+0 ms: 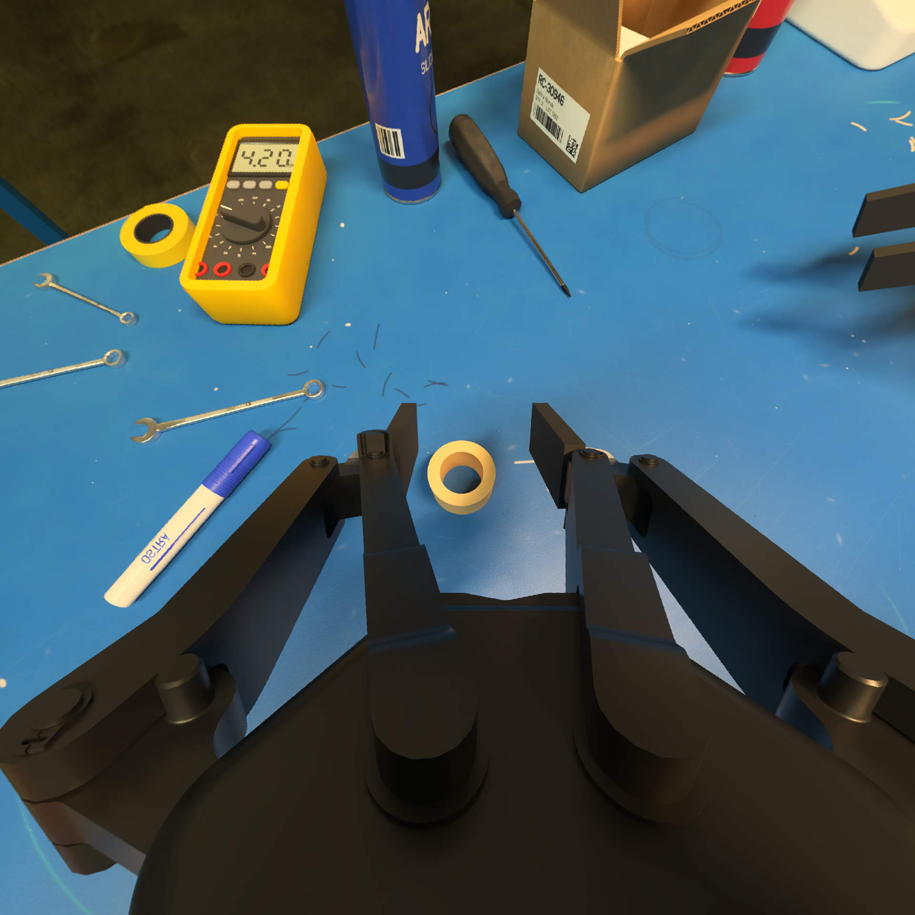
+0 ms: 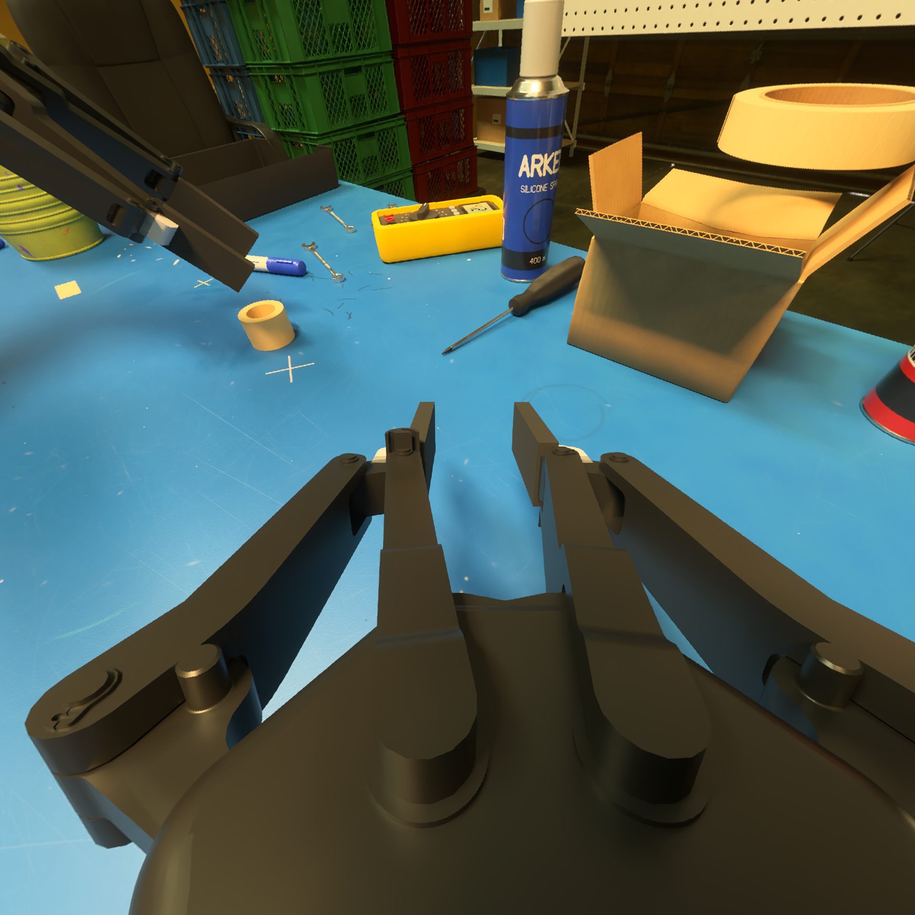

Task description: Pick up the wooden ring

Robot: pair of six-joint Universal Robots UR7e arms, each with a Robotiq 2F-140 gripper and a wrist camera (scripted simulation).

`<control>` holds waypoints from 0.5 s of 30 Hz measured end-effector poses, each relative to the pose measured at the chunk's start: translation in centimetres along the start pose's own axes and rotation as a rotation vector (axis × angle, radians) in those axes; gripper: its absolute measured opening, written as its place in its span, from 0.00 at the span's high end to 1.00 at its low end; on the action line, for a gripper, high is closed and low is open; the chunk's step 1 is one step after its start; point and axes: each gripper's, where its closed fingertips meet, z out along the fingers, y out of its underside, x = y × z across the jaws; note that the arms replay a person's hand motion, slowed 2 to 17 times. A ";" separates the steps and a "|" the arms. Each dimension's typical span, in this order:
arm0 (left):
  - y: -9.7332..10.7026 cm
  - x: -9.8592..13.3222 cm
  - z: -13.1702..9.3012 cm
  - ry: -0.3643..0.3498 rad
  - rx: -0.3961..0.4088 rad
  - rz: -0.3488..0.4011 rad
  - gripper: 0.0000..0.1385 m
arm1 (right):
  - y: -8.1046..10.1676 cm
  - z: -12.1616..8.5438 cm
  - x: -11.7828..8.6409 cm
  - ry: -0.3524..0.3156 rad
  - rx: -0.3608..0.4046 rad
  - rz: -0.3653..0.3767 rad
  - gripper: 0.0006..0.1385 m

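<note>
The wooden ring is a pale tan short tube standing on end on the blue table. My left gripper is open, with the ring still below and beyond the tips of its two fingers, touching neither. In the right wrist view the ring stands at the left, with the left gripper slanting down just above and behind it. My right gripper is open and empty over bare table, well away from the ring. Its fingertips show at the right edge of the left wrist view.
A yellow multimeter, yellow tape roll, several wrenches and a blue marker lie left. A blue spray can, screwdriver and open cardboard box stand beyond. Crates and a large tape roll lie off the table.
</note>
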 end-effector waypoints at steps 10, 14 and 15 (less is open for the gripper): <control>0.9 0.2 1.0 0.020 -0.054 -0.025 0.57 | -0.1 0.0 -0.1 -0.009 0.004 0.011 0.70; 1.4 -0.1 1.4 0.005 -0.081 -0.025 0.57 | -0.1 0.0 -0.1 -0.011 0.004 0.012 0.70; 1.5 -0.2 1.5 0.001 -0.088 -0.025 0.58 | -0.1 0.0 -0.1 -0.011 0.004 0.012 0.70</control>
